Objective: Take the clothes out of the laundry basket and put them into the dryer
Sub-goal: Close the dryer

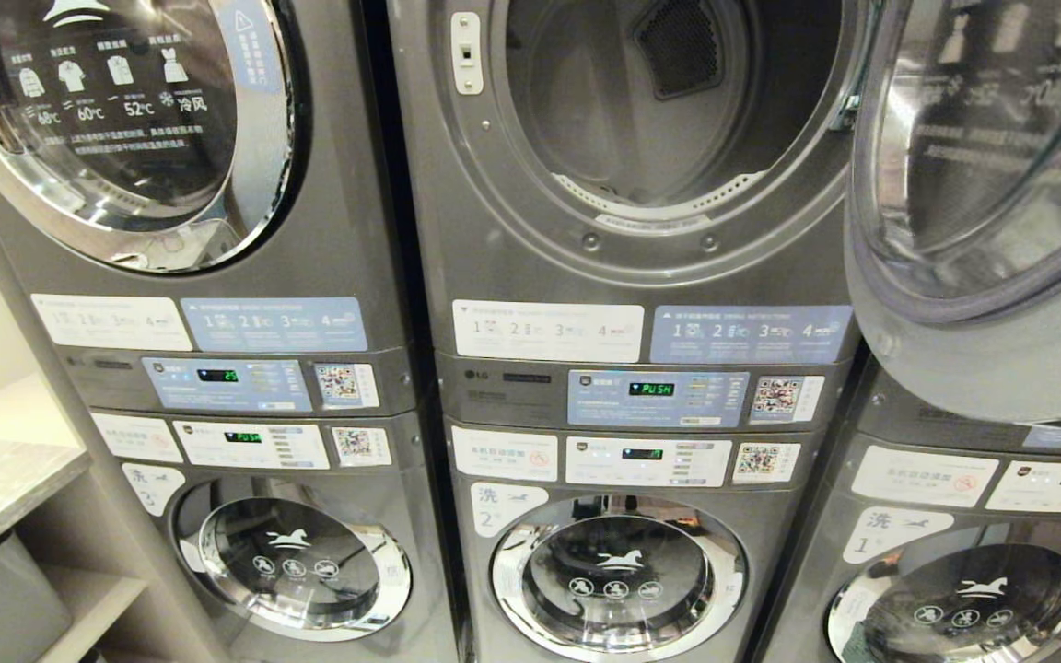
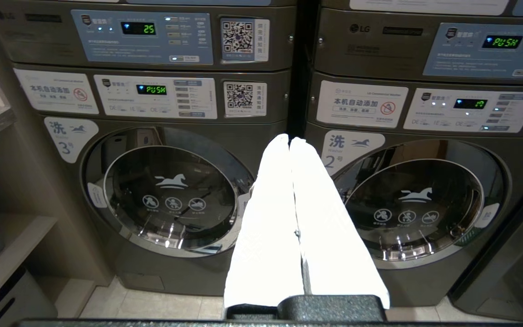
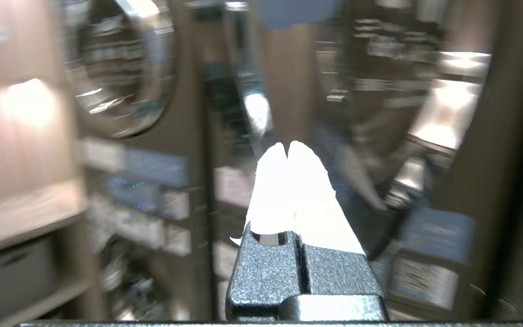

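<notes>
Right gripper (image 3: 288,144) is pressed together, empty, blurred among machines; left gripper (image 2: 289,138) is likewise closed before two washers. Three stacks are counted. Dryer (image 1: 641,230) is seen mid-row, door (image 1: 982,203) swung right, drum unobstructed.

The left gripper (image 2: 290,141) points level and forward, its two white fingers (image 2: 270,218) pressed together along their whole length. The right gripper (image 3: 288,146) also has its white fingers (image 3: 309,200) closed tip to tip, holding nothing; its surroundings are smeared.
</notes>
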Tool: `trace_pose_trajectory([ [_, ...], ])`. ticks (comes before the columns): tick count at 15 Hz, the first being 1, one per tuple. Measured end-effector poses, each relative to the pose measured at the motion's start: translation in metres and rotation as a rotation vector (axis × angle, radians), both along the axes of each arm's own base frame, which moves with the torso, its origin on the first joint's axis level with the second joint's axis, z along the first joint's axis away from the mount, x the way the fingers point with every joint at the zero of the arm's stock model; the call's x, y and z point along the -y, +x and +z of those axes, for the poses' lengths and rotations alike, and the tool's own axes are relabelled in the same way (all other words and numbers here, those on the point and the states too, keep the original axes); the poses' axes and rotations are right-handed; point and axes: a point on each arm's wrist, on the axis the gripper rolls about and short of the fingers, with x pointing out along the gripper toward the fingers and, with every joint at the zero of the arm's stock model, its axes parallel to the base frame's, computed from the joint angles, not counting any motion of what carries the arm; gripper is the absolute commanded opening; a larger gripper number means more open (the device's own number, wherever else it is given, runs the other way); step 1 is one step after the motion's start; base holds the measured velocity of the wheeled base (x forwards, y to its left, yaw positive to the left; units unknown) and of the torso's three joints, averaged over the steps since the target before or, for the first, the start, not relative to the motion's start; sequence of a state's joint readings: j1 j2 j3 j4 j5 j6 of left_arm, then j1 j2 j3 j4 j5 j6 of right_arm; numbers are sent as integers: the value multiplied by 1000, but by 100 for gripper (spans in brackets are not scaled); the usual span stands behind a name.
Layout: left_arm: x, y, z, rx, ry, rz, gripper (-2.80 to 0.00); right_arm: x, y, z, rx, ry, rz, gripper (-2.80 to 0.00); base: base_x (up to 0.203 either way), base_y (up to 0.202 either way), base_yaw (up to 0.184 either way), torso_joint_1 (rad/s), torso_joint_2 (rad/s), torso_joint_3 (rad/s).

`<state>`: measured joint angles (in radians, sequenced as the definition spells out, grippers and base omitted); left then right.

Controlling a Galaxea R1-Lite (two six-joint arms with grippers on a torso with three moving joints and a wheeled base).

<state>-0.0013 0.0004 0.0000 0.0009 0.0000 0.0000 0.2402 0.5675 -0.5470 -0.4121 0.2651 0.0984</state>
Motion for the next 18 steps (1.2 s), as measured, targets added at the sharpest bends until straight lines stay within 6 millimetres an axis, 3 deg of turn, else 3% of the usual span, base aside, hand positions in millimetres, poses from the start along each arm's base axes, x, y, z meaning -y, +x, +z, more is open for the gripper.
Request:
trace_pose_trajectory([
  [2, 0, 0, 0, 0, 0, 0, -280, -7, 14, 6, -1, -74, 79, -280, 0, 0, 0, 0, 0, 0],
  [7, 0, 0, 0, 1, 0, 0, -280, -27, 53, 31, -7, -52, 102, -280, 0, 0, 0, 0, 0, 0],
  [10, 0, 0, 0, 0, 0, 0, -280, -43, 78, 35, -11, -53, 137, -280, 0, 0, 0, 0, 0, 0],
  [18, 0, 0, 0, 1, 0, 0, -280, -109, 153, 43, 8, -57, 251, -280, 0, 0, 0, 0, 0, 0],
])
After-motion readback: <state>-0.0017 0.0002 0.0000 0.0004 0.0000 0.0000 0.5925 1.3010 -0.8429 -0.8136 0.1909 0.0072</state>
